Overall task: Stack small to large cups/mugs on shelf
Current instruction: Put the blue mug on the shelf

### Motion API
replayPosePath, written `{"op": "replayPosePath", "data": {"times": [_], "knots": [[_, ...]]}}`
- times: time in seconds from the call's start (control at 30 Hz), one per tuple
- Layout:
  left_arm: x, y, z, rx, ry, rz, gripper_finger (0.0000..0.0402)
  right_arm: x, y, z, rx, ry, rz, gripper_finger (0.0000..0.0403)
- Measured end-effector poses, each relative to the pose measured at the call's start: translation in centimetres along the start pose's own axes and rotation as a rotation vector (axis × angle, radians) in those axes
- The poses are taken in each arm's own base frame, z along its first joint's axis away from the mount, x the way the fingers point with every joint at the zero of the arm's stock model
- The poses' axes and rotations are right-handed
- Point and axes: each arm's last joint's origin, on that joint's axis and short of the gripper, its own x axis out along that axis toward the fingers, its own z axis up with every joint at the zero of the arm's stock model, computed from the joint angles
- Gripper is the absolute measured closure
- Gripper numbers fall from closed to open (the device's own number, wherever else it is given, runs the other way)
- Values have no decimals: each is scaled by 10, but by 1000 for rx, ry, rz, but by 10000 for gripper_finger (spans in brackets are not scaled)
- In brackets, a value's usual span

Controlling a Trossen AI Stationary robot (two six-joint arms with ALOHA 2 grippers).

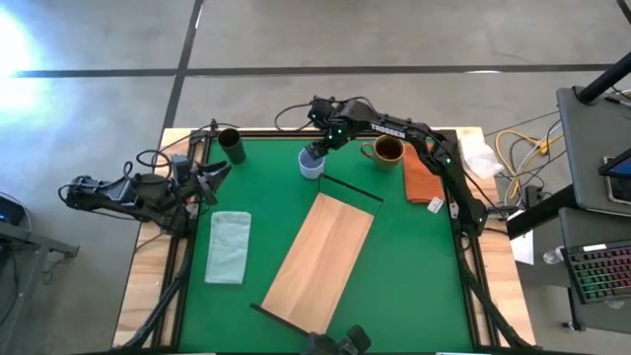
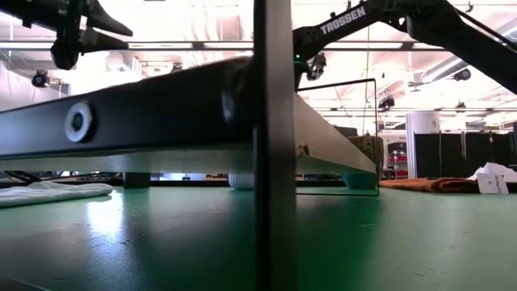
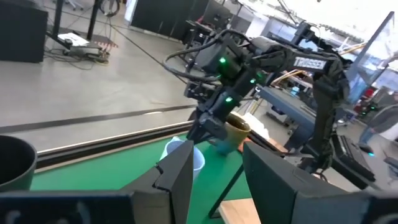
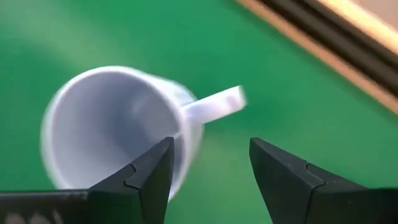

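Observation:
The pale blue-white mug stands upright on the green table at the far middle. My right gripper is open just above it. In the right wrist view one finger is over the rim beside the handle and the other is outside the mug. The brown mug stands to its right and the dark cup at the far left. The light-wood shelf lies slantwise mid-table. My left gripper is open and empty at the table's left edge.
A pale green cloth lies left of the shelf. An orange cloth lies at the right, near the brown mug. The shelf has dark frames at both ends. Bare green mat lies to the shelf's right.

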Motion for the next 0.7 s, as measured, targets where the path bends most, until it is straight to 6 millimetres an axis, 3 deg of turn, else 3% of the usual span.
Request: {"op": "replayPosePath", "data": {"times": [0.33,0.47,0.6,0.7], "knots": [[-1,5,-7,16,23,-10,276,26,0,-4,22,64,-13,254],[-2,7,-7,26,30,-6,276,18,1,-4,14,70,19,304],[-4,10,-8,35,38,-2,276,6,2,-5,-43,94,18,379],[-6,11,-7,26,30,-7,276,-5,5,-7,-57,93,21,390]]}}
